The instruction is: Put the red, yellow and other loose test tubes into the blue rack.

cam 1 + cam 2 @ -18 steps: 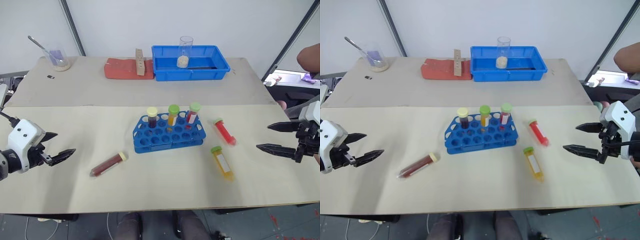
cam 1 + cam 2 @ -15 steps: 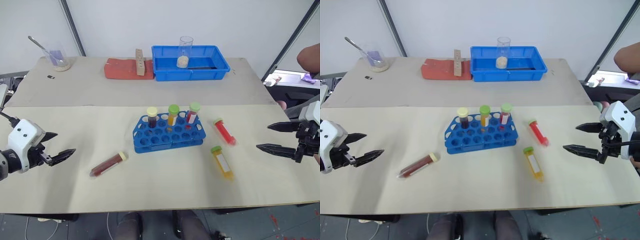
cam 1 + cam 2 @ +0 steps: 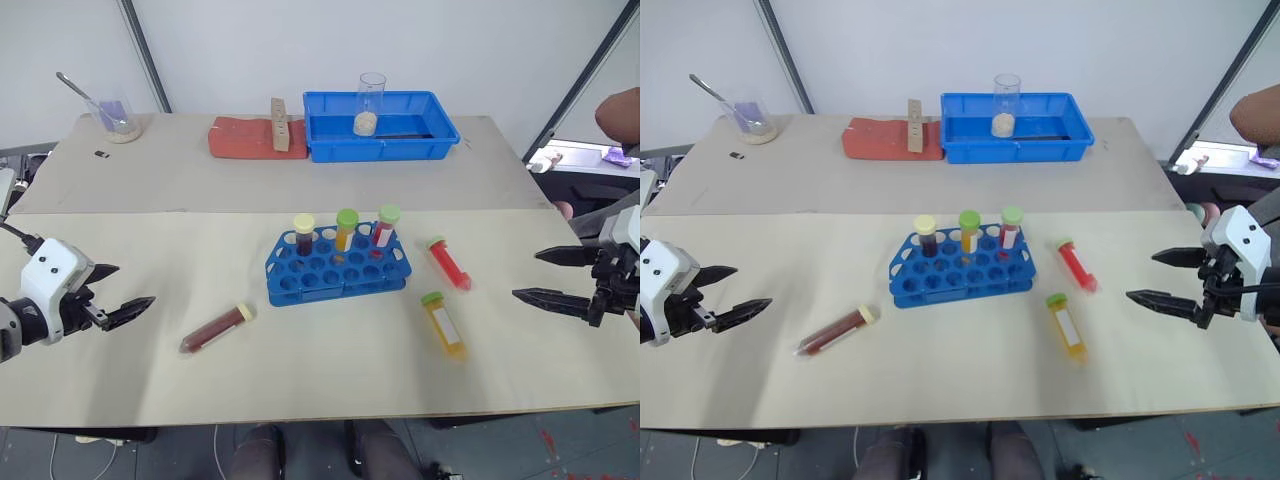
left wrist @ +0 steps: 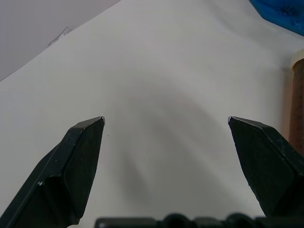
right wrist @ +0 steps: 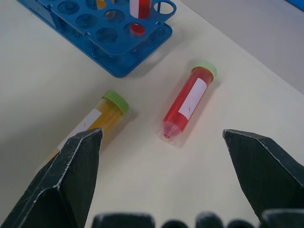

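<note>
Against the picture from just over half a second ago nothing on the table has shifted, and both arms hover in the same places. The left gripper [image 3: 118, 293] hangs over the table's left edge, its two black, wedge-shaped fingers spread wide and empty; the right gripper [image 3: 545, 275] mirrors it at the right edge, jaws equally parted, holding nothing. Nearest the left gripper lies one loose tube of dark red liquid [image 3: 216, 328] with a pale yellow cap. Nearer the right gripper lie two more loose tubes, both green-capped clear plastic with conical tips: a red tube [image 5: 187, 101] and a yellow tube [image 3: 444, 324], near each other, just right of the rack. Between the two sides stands the blue rack [image 3: 338, 270], a moulded plastic grid of round holes, with three capped tubes upright along its back row. Farther back sit a blue tray [image 3: 380, 126] holding a clear beaker, and a flat red block [image 3: 240, 138].
</note>
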Controlling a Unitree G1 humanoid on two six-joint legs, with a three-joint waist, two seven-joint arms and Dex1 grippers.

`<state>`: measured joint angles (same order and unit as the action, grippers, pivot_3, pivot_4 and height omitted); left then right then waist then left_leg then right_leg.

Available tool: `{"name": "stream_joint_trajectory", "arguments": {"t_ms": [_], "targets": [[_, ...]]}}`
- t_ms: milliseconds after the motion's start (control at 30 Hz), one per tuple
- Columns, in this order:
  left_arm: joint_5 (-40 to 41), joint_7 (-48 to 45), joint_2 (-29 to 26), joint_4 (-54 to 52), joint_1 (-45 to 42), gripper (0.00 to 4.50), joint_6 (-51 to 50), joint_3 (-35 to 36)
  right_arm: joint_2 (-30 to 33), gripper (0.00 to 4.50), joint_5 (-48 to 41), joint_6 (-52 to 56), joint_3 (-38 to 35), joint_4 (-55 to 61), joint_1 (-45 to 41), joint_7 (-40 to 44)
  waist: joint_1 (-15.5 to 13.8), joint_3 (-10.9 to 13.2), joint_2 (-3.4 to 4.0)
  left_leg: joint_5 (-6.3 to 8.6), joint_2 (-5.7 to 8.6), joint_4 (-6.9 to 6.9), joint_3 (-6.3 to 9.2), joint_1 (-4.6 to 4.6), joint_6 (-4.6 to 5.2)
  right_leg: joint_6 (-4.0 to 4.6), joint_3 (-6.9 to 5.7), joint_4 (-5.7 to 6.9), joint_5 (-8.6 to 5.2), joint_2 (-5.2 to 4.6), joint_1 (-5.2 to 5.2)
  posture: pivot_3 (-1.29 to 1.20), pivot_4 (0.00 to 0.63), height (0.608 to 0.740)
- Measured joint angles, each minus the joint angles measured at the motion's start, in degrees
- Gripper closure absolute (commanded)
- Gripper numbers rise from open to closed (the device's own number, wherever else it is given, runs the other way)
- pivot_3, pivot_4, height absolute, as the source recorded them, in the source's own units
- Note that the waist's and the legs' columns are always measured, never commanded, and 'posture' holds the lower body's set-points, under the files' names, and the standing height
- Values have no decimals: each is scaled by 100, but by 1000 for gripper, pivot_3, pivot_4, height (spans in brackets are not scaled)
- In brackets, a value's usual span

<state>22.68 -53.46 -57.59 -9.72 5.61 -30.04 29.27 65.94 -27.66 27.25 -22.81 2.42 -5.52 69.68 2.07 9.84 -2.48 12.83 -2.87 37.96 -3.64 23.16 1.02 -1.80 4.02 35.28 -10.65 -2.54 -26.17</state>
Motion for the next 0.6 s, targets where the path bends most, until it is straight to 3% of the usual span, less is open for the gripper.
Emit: {"name": "stream_joint_trajectory", "arguments": {"t_ms": [600], "targets": [[329, -390, 120, 57, -250, 42, 184, 9, -110, 0, 61, -131, 0, -71, 99, 30, 3, 0, 0, -1, 1, 5, 0, -11, 0, -3, 2, 28, 0, 1, 1, 0, 150, 740]]}}
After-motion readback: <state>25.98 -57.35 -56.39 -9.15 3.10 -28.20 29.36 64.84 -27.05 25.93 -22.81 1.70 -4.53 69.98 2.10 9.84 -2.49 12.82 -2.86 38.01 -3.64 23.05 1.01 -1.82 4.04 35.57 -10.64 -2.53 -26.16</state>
